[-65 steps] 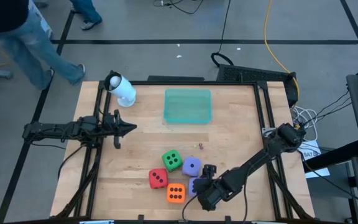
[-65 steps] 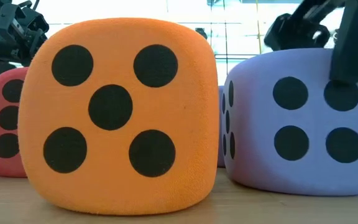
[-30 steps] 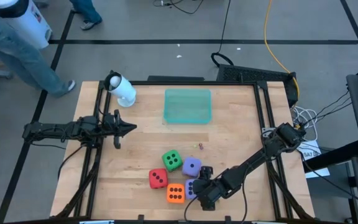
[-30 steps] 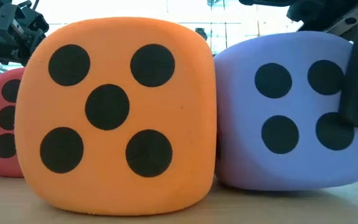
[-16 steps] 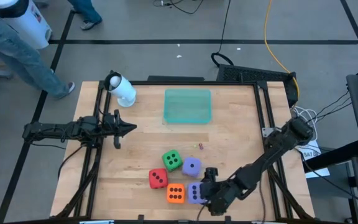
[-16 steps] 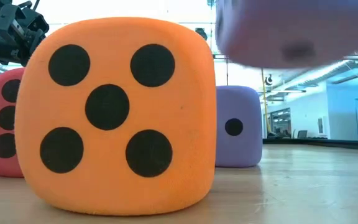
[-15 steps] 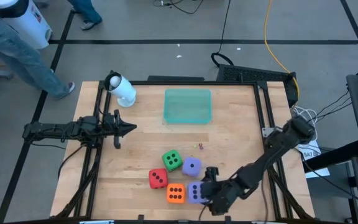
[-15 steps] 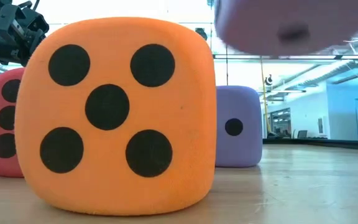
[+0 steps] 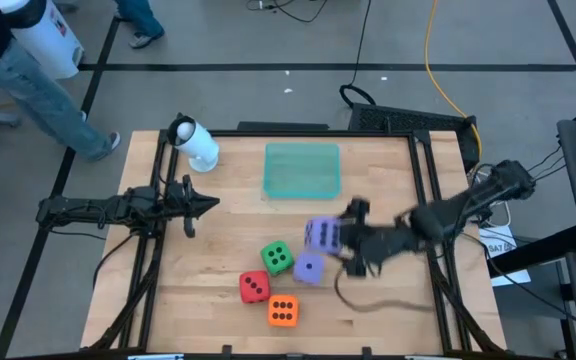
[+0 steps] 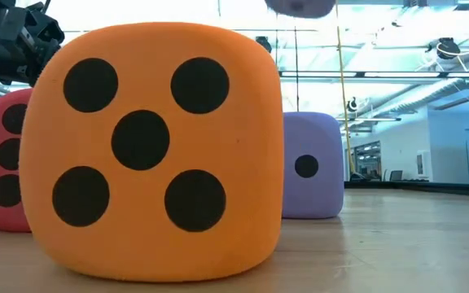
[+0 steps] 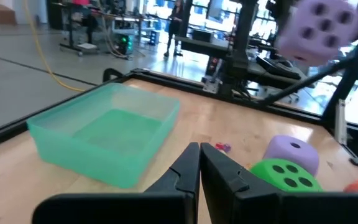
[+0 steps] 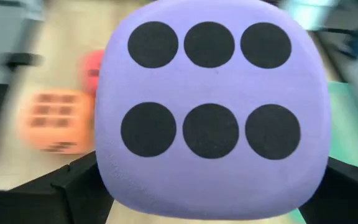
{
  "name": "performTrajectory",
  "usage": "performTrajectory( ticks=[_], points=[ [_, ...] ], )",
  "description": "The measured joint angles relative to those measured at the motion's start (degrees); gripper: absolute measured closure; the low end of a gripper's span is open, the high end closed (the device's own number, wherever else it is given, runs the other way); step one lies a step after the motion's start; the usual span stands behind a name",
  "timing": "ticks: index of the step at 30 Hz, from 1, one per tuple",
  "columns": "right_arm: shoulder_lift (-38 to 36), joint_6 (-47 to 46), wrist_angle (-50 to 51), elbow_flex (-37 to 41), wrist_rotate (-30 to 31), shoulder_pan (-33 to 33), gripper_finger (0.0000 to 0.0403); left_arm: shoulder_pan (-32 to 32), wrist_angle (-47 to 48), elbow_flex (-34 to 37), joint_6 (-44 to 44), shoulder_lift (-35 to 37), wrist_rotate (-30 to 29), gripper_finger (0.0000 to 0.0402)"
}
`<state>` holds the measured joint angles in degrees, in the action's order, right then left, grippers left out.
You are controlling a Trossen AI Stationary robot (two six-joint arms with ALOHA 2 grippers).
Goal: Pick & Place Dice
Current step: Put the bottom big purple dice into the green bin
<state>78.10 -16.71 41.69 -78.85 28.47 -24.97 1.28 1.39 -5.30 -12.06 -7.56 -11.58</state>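
High view: right claw [image 9: 340,240] grasps a light purple soft cube die with black pips [image 9: 321,235], lifted off the wooden worktop [image 9: 228,225], between the dice cluster and the flat translucent teal tray [image 9: 302,170].
Right wrist view: the carried die [image 12: 210,106] fills the frame, six pips facing the camera, seated between the wide-spread fingers.
Step in hand: judged a carry toward the tray; keep the die level, clear the tray wall, lower before letting go.
Left claw: [image 11: 199,163] clenched on nothing, parked at the worktop's left side.
Dice waiting: green [image 9: 276,257], second purple [image 9: 308,268], red [image 9: 254,287], orange [image 9: 283,311], close together near the front edge.
Surface: pale wood planks; a white cylinder-shaped object [image 9: 197,144] near the far left corner.
Room: grey floor with cables; a person's legs [image 9: 53,90] beyond the worktop.
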Motion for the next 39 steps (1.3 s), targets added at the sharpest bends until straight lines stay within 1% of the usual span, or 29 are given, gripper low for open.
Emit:
performTrajectory(
  ticks=[4, 7, 10, 12, 16, 17, 21, 26, 30, 32, 35, 39],
  points=[
    [-1.6, 7.1, 2.6, 0.0, -1.0, 9.8, 0.001, 0.0, -0.2, 0.0, -3.0, 0.0, -0.5, 0.038],
    [-1.6, 12.8, 2.0, 0.0, -6.9, 17.0, 0.001, 0.0, -0.3, 0.0, -2.4, 0.0, -0.5, 0.038],
    [-0.6, 17.7, -1.6, 0.2, -12.1, 22.6, 0.001, 0.0, -0.3, 0.0, -1.9, 0.0, -0.5, 0.038],
    [-0.4, 20.9, -4.8, 1.8, -14.4, 25.3, 0.001, 0.0, -0.3, 0.0, -1.8, 0.0, -0.5, 0.038],
    [-0.5, 26.7, -12.4, 6.3, -23.1, 30.5, 0.001, 0.0, -0.4, 0.0, -1.7, 0.0, -0.5, 0.038],
    [-0.5, 27.7, -13.3, 7.6, -24.1, 31.7, 0.001, 0.0, -0.4, 0.0, -1.7, 0.0, -0.5, 0.038],
    [-0.4, 28.5, -16.0, 12.7, -25.5, 36.4, 0.001, 0.0, -0.7, 0.0, -2.1, 0.0, -0.5, 0.038],
    [-0.8, 30.9, -23.3, 20.5, -32.8, 41.4, 0.001, 0.0, -2.4, 0.0, -2.2, -0.1, -0.6, 0.038],
    [-1.0, 33.3, -30.7, 25.8, -40.7, 46.2, 0.001, 0.0, -3.7, 0.0, -2.1, -0.9, -0.6, 0.038],
    [-1.0, 33.5, -33.8, 28.3, -43.4, 48.5, 0.001, 0.0, -4.2, 0.0, -2.1, -2.0, -0.6, 0.038],
    [-1.0, 33.0, -37.7, 30.8, -43.7, 51.0, 0.001, 0.0, -5.7, 0.0, -2.6, -4.0, -0.6, 0.038],
    [-1.0, 33.5, -37.4, 32.0, -43.5, 52.9, 0.001, -0.1, -11.2, -0.6, -3.3, -8.5, -0.7, 0.0381]
  ],
)
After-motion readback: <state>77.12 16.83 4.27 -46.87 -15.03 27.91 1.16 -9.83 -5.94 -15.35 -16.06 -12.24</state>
